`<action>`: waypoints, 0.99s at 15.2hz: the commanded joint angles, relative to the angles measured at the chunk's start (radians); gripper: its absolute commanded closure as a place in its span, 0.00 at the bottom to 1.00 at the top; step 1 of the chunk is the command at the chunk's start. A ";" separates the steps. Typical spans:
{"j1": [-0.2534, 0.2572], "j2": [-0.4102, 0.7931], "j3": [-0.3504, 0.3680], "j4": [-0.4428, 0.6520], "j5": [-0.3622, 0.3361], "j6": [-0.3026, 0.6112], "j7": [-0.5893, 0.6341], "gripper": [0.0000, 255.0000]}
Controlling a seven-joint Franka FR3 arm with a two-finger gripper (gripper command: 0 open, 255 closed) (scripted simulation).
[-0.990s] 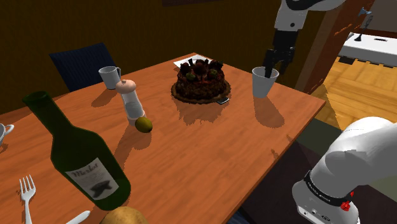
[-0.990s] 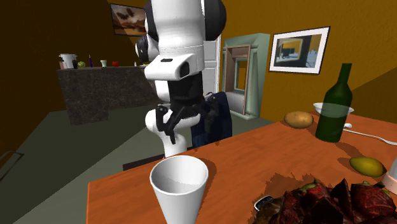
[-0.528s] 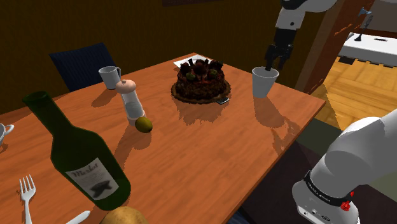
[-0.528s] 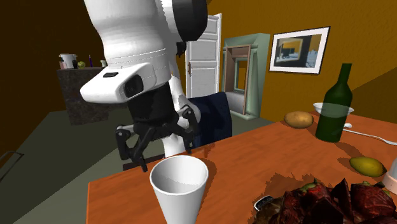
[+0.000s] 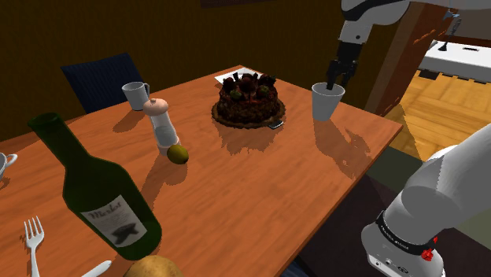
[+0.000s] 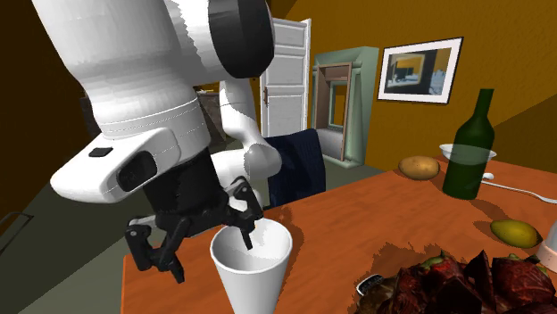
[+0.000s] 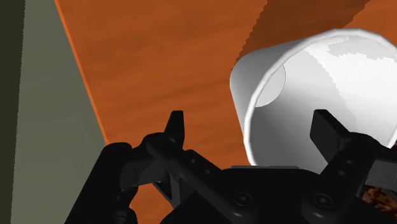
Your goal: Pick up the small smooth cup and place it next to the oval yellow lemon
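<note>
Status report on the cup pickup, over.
Gripper open, straddling white cup rim, one finger inside, not yet clasped. Cup upright near table edge. Lemon far across; dark cake sits between.

1 cake (image 5: 249,101), 1 bottle (image 5: 98,193), 1 lemon (image 5: 179,153)

We are in a home, in its dining room. A wooden table (image 5: 260,181) spans the middle of the shoulder view. It is laid with a dark cake (image 5: 249,100), a green bottle (image 5: 94,189) at lower left, a fork (image 5: 33,240), a mug (image 5: 135,94), a pepper mill (image 5: 161,122) and a lemon (image 5: 179,153). A blue chair (image 5: 102,79) stands at its far edge, upper left. In the second exterior view, ochre walls (image 6: 509,80) carry a framed picture (image 6: 419,71) at upper right, near a white panelled door (image 6: 290,76).
</note>
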 commanded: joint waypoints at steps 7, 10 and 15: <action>0.000 -0.003 0.002 -0.051 0.000 0.049 -0.001 0.00; 0.000 -0.003 0.002 -0.051 0.000 0.049 -0.001 0.00; 0.000 -0.003 0.002 -0.051 0.000 0.049 -0.001 1.00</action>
